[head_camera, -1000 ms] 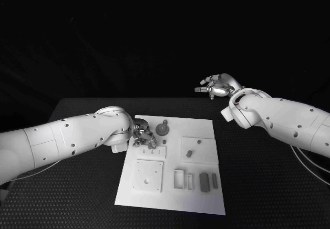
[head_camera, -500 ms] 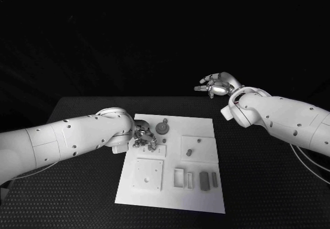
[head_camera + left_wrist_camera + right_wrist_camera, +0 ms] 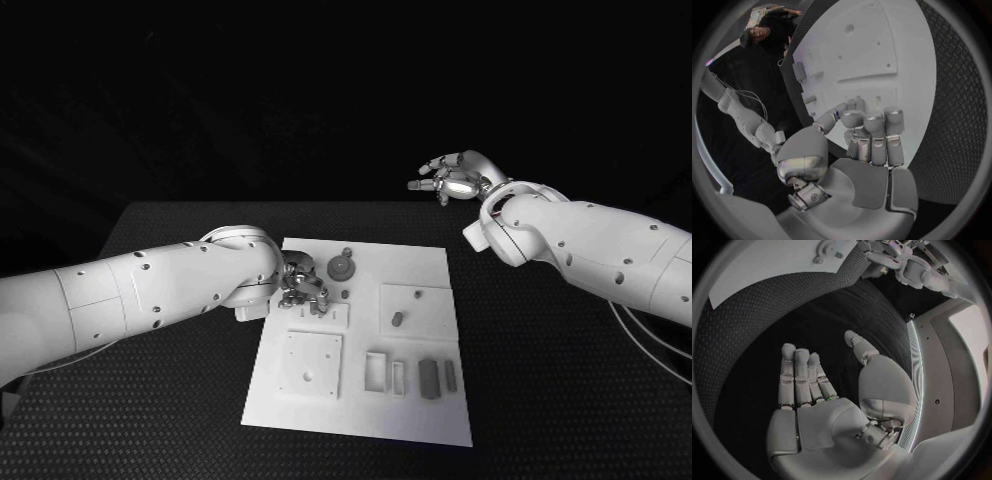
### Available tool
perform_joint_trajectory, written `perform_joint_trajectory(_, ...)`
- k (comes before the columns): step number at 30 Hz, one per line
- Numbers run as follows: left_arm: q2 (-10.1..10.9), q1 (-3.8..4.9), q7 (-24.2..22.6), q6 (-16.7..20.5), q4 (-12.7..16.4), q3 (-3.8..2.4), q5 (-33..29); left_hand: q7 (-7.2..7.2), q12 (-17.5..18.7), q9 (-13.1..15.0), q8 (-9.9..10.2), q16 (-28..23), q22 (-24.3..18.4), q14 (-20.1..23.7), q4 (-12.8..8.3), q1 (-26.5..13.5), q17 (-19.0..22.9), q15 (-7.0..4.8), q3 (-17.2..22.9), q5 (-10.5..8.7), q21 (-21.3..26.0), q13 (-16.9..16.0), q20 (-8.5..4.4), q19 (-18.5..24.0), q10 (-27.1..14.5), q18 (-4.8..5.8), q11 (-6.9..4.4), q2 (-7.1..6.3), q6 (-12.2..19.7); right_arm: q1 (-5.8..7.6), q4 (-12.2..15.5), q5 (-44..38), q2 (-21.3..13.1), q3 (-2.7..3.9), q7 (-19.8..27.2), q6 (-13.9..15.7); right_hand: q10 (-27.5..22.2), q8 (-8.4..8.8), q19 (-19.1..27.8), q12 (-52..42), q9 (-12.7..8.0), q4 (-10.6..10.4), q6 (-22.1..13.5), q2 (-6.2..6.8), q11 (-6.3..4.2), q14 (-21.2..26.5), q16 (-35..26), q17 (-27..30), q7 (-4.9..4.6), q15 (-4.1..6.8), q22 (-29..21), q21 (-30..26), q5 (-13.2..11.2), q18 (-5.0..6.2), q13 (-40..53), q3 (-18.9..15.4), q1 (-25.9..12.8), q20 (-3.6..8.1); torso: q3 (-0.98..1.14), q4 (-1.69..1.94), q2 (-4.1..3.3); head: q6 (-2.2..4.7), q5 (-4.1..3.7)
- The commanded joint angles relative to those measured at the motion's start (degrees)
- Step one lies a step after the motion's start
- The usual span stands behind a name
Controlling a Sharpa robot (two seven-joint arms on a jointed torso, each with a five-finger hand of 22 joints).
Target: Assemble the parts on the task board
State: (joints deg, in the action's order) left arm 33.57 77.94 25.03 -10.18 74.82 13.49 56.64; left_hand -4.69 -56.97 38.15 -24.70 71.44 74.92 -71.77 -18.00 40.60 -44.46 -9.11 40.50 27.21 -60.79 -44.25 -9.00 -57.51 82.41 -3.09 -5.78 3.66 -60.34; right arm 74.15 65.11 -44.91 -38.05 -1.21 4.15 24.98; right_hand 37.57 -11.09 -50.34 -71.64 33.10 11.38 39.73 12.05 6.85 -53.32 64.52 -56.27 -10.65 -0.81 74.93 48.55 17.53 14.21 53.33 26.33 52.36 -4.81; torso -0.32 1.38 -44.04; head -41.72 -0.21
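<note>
White task board point(image 3: 418, 268) under left robot hand point(image 3: 302, 285), grasp unclear; right robot hand point(image 3: 456, 179) released.

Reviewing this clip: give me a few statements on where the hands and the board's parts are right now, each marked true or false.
1. The right hand is raised beyond the far edge of the table, holding nothing. True.
2. The left hand is over the task board, near its far left part. True.
3. The round gear-like part lies at the board's near edge. False: it lies near the far edge, beside the left hand.
4. The right hand rests on the board. False: it is off the board, with open palm and fingers apart.
</note>
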Motion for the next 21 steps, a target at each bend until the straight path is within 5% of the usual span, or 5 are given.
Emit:
perform_joint_trajectory(1,0.0,-0.04,-0.5,-0.7,0.4,-0.01,2.0,5.91,-0.2,0.2,-0.5,0.3,0.8,-1.7,1.8,-0.1,0.1,-2.05,2.0,-0.50,-0.2,0.1,-6.49,-0.2,-1.3,-0.52,-1.77,0.27,-10.1,0.00,0.0,0.0,0.0,0.03,0.6,-0.8,-0.4,-0.36,0.0,-0.4,-0.1,0.1,0.2,-0.58,-0.04,0.5,0.4,0.1,-2.32,0.06,0.5,-0.4,0.5,0.79,-0.2,-0.2,0.0,-0.33,0.00,0.00,-0.02,-0.05,0.00)
perform_joint_trajectory(21,-0.2,-0.15,-0.1,-1.9,0.9,-0.01,6.7,6.38,-1.7,0.6,-2.0,1.6,0.8,-2.1,2.6,-0.2,0.6,-1.32,2.0,-3.23,-0.4,0.3,-6.40,-0.3,-1.1,-0.54,-2.14,0.64,-11.4,0.00,0.0,-0.1,0.1,0.03,0.5,-1.1,-0.7,-0.57,-0.1,-1.2,-0.6,0.6,0.2,-1.08,0.00,0.7,0.9,0.9,-2.36,0.01,0.8,-0.7,2.4,0.78,-1.3,-0.4,0.3,-0.44,0.03,0.00,-0.02,-0.03,0.45)
